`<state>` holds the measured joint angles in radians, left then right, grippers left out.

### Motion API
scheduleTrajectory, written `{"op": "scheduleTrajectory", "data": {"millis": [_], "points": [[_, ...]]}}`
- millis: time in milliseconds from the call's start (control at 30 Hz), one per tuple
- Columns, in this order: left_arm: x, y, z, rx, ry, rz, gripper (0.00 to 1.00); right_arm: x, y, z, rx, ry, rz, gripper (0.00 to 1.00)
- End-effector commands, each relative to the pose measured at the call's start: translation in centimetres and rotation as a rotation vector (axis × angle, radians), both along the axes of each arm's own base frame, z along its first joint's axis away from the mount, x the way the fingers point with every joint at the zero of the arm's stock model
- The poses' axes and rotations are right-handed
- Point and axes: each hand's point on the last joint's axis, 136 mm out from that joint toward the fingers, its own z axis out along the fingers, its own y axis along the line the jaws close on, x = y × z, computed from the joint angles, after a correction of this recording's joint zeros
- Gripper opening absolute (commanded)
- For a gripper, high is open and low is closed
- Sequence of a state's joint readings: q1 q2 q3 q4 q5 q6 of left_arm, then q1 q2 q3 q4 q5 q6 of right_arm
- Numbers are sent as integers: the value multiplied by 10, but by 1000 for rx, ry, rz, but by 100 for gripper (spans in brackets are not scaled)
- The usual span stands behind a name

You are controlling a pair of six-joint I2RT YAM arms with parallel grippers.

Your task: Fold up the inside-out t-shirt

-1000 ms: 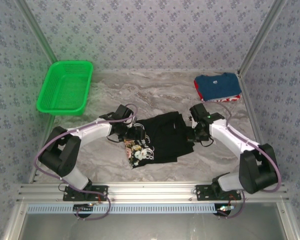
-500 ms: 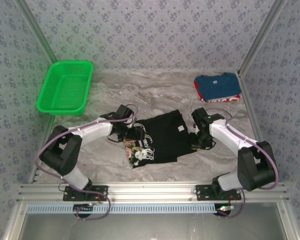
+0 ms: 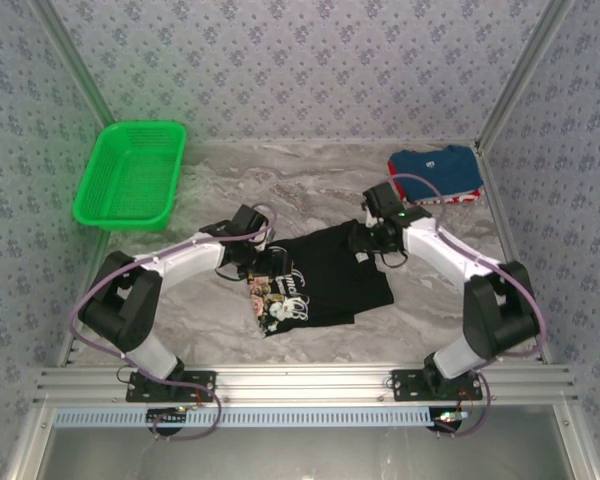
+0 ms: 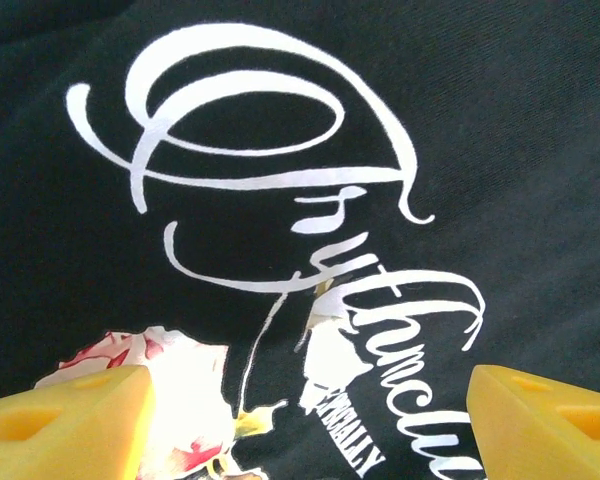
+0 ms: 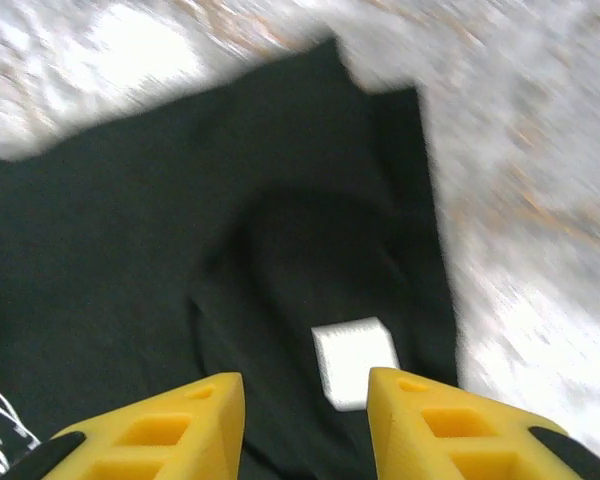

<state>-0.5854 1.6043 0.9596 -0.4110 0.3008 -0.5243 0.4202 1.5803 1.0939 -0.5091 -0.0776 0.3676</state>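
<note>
**Black t-shirt (image 3: 325, 280) at the middle of the worktop (image 3: 310, 185), an arm on either side.**

The t-shirt lies roughly folded between the two arms, with its white script and floral print (image 3: 278, 305) facing up at the near left corner. The left hand (image 4: 305, 430) sits close over that print, fingers spread wide and gripping nothing. The right hand (image 5: 305, 420) hangs over the far right part of the t-shirt, fingers a narrow gap apart and empty (a small white label (image 5: 353, 360) shows just beyond them in this blurred view). Farther back, a folded blue shirt (image 3: 435, 175) lies at the far right and a green basket (image 3: 130, 175) at the far left, both well apart from the t-shirt.
</note>
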Motion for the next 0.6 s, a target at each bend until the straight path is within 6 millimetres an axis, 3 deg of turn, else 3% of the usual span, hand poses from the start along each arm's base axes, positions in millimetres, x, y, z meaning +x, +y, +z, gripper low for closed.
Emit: {"op": "scheduleTrajectory", "data": {"millis": [0,67,100,167,400,567], "points": [[7,-6,21,-41,-68,-1,82,36,31,4,85,-79,64,36],[7,-6,20,-45,-68,-2,82,43,36,-8,81,-61,66,35],[7,-7,18,-47,-62,-3,82,52,42,-2,98,-69,71,34],[6,-8,15,-49,-52,-4,82,59,38,-12,77,-53,52,33],[0,-3,-1,-19,-19,-6,82,64,-12,-64,-44,116,-88,30],[-4,-1,-2,-11,-14,-9,82,56,-27,-72,-71,155,-103,29]]}}
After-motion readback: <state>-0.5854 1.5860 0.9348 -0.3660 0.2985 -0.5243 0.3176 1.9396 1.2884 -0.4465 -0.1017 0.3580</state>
